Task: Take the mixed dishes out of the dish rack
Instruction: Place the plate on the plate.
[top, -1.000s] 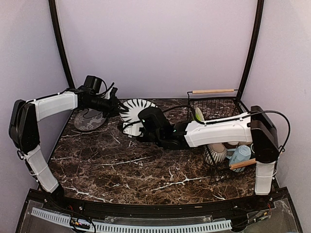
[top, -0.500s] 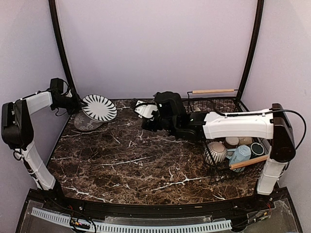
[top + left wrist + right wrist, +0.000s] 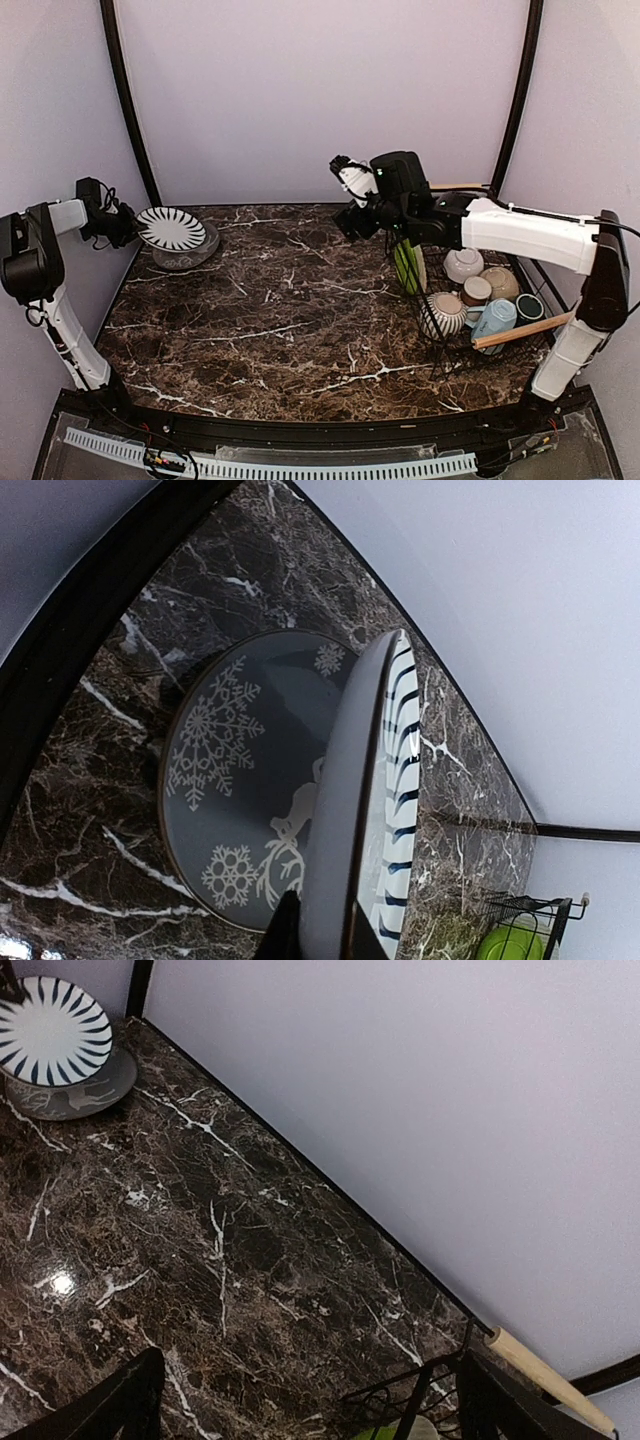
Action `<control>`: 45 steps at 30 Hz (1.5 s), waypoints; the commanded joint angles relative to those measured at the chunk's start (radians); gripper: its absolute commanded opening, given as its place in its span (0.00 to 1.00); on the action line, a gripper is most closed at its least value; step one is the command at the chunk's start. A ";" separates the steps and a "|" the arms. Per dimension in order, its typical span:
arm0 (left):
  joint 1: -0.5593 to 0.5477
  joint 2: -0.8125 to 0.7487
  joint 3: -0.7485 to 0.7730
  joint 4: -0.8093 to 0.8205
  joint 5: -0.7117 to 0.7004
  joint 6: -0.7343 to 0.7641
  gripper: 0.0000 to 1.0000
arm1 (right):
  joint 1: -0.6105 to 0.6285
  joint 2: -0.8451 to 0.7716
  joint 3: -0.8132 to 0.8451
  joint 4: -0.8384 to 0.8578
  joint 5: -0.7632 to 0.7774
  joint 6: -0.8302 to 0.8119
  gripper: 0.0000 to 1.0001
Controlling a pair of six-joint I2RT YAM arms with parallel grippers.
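Observation:
My left gripper (image 3: 128, 228) is shut on the rim of the black-striped white plate (image 3: 170, 228), which hangs tilted just above a grey snowflake plate (image 3: 195, 252) at the far left. The left wrist view shows the striped plate (image 3: 400, 740) edge-on, with the snowflake plate (image 3: 240, 780) behind it. My right gripper (image 3: 345, 182) is open and empty, raised over the left end of the dish rack (image 3: 455, 215). The rack holds a lime-green plate (image 3: 408, 265), a white bowl (image 3: 463, 265), a striped grey bowl (image 3: 443, 315), a light blue mug (image 3: 493, 322), a dark green mug (image 3: 528, 307) and a small grey cup (image 3: 476, 290).
The rack's wooden handles lie at its far side (image 3: 455, 186) and near side (image 3: 515, 332). A tan bowl (image 3: 502, 282) also sits in the rack. Black frame posts (image 3: 128, 100) rise at the back corners. Dark marble tabletop (image 3: 290, 320) spans the middle.
My right gripper let go of the striped plate and pulled up and right toward the rack. The left arm carried the plate left to above the snowflake plate.

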 commanded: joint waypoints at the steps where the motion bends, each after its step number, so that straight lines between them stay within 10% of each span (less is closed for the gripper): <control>1: 0.013 0.009 -0.002 0.098 0.069 -0.013 0.01 | -0.128 -0.109 0.007 -0.085 -0.259 0.291 0.99; 18: -0.012 0.140 0.019 0.149 0.101 -0.056 0.06 | -0.277 -0.267 -0.083 -0.079 -0.466 0.447 0.99; 36: -0.073 0.100 0.105 -0.080 -0.146 0.096 0.82 | -0.309 -0.282 -0.114 -0.178 -0.388 0.537 0.99; 45: -0.143 0.106 0.136 -0.137 -0.239 0.139 0.90 | -0.310 -0.300 -0.124 -0.277 -0.351 0.615 0.99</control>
